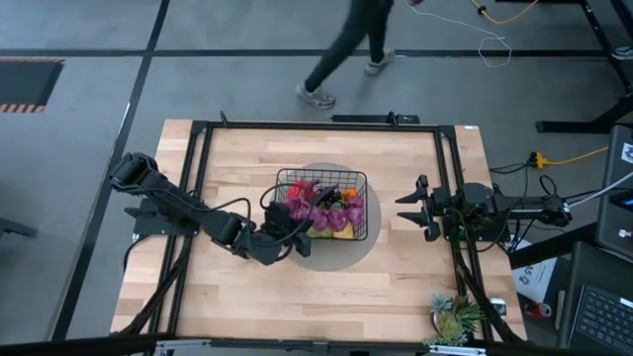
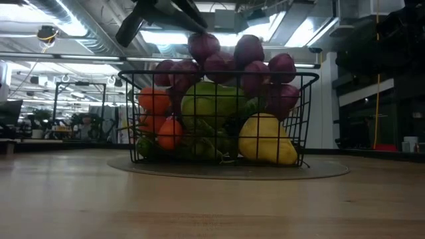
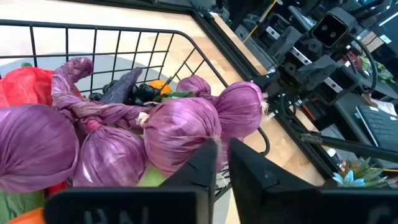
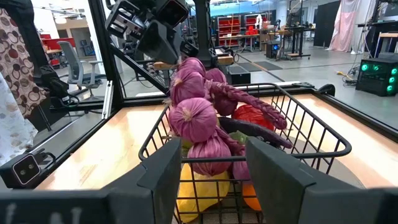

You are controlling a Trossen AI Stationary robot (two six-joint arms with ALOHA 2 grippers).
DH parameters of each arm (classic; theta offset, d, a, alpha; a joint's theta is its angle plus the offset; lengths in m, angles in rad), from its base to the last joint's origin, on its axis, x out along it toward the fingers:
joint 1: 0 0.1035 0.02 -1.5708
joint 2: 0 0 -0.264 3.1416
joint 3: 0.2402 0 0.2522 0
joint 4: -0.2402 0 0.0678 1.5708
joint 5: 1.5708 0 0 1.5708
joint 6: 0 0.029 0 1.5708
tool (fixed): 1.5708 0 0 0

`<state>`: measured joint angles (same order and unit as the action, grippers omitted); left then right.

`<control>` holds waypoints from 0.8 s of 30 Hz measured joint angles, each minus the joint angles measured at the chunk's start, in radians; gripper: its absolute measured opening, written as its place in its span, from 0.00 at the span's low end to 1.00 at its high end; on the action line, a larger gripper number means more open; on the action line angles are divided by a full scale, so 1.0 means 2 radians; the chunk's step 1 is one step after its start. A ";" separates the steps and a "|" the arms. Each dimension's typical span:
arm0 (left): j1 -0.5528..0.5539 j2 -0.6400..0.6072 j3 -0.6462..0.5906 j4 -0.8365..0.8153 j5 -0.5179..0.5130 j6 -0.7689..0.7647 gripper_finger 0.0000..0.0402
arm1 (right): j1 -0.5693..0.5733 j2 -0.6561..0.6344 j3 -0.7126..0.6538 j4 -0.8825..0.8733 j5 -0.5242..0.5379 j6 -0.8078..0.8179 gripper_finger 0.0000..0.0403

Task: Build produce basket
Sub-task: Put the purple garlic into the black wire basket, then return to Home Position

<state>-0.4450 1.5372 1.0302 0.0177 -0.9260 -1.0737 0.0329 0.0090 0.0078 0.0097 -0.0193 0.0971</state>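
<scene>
High view: basket point(image 1: 358, 198) on grey mat point(image 1: 371, 247) at table centre, full of produce point(image 1: 326, 210). My left gripper point(image 1: 302, 220) at basket's near-left rim over purple string point(image 3: 155, 127), fingers point(image 3: 205, 165) nearly together, gripping nothing I can see. My right gripper point(image 1: 407, 210) open, clear of basket's right edge. Bare wood all round mat.

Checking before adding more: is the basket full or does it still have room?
Full. The basket is packed, and the purple onion string piles above its rim.
</scene>
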 joint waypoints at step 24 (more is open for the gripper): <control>-0.001 0.000 0.000 0.057 -0.013 0.022 0.23 | 0.000 0.000 0.000 0.000 0.000 0.000 0.45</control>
<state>-0.4461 1.5368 1.0302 0.1324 -0.9527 -1.0307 0.0329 0.0090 0.0078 0.0097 -0.0196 0.0970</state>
